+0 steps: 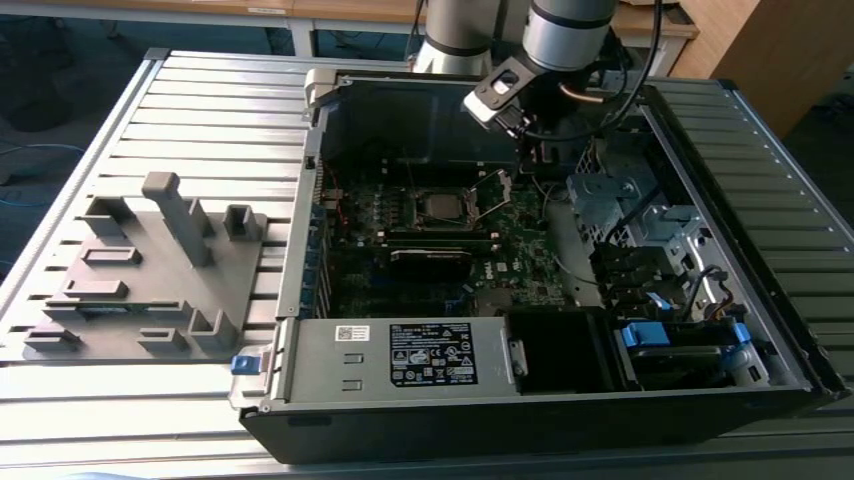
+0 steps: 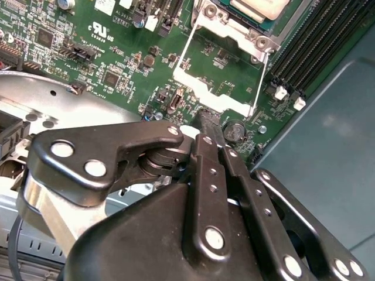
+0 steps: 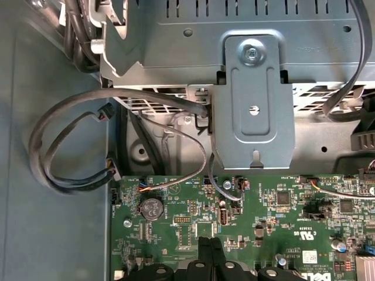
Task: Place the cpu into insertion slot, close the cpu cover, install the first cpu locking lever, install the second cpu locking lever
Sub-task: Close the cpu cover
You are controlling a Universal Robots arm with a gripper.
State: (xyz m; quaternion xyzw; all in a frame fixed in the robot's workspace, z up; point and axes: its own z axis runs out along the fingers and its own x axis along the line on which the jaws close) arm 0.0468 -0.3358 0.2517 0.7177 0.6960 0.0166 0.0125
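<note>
Upper middle in the exterior view, the gripper (image 1: 525,162) is pinched shut. The cpu (image 1: 441,207) lies just below it, toward the exterior view's left.

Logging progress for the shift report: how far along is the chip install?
Done: the chip sits in its socket. In hand: the shut gripper is by the open cover, at its free edge. Left: the cover is not yet closed, nor the levers latched.

cpu (image 1: 442,206) apparently in insertion slot (image 1: 415,208), cover (image 2: 206,83) beside
</note>
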